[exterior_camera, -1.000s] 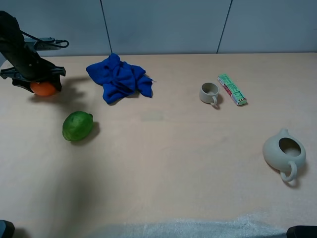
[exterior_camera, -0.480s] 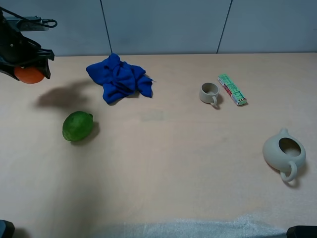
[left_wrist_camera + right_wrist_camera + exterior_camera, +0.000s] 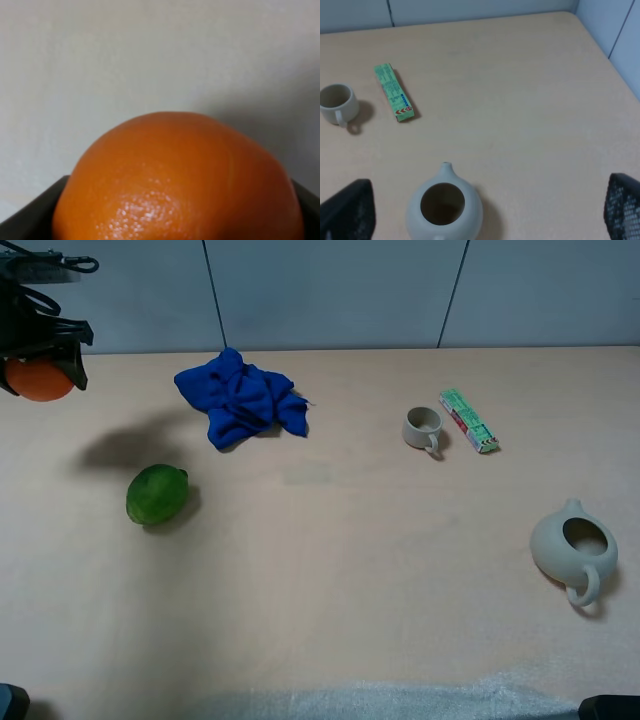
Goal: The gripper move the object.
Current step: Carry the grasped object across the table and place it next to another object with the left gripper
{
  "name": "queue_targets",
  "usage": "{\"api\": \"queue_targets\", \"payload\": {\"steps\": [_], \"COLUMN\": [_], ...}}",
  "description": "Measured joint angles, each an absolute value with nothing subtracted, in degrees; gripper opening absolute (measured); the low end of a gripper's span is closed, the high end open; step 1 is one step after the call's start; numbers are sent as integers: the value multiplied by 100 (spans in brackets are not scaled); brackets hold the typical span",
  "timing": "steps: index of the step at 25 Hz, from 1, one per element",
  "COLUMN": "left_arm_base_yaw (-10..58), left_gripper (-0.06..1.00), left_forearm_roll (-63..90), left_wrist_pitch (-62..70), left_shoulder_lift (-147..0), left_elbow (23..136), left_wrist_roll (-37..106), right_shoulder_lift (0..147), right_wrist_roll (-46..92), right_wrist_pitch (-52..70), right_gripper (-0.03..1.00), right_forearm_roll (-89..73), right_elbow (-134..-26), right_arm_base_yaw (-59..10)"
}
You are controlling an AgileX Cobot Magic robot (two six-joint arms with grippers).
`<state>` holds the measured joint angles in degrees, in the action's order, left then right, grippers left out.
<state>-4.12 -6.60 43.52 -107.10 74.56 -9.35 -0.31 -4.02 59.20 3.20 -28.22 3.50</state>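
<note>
My left gripper [image 3: 40,368] is shut on the orange fruit [image 3: 38,381] and holds it well above the table at the far left edge of the exterior view. Its shadow falls on the table below and to the right. In the left wrist view the orange [image 3: 177,180] fills the lower frame between the black jaw tips. My right gripper [image 3: 485,215] is open; only its two black fingertips [image 3: 345,210] show at the bottom corners of the right wrist view, over the near right part of the table.
A green lime-like fruit [image 3: 156,494] lies at the left. A crumpled blue cloth [image 3: 240,398] lies at the back. A small cup [image 3: 423,428], a green packet [image 3: 468,420] and a pale teapot [image 3: 573,550] stand on the right.
My left gripper has lifted the orange off the table and carried it up and to the left. Nothing else has moved.
</note>
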Motion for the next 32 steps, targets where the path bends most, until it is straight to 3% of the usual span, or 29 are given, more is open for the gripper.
{"api": "queue_targets", "payload": {"steps": [9,32], "left_arm_base_yaw": [-156,2046], "left_gripper": [74,74], "left_forearm_roll": [-287,-281], "left_wrist_pitch": [4940,5056], "left_shoulder_lift": [-10643,-10643], "left_elbow": [7925,8611], "left_wrist_roll": [-707,-1223], "right_shoulder_lift": [-31,-31], "right_wrist_roll": [-402,-402], "right_wrist_pitch": [5920,5920], "right_gripper": [69,69], "right_forearm_roll": [320,320], "right_elbow": [-2822,-2822], "right_arm_base_yaw": [350,350]}}
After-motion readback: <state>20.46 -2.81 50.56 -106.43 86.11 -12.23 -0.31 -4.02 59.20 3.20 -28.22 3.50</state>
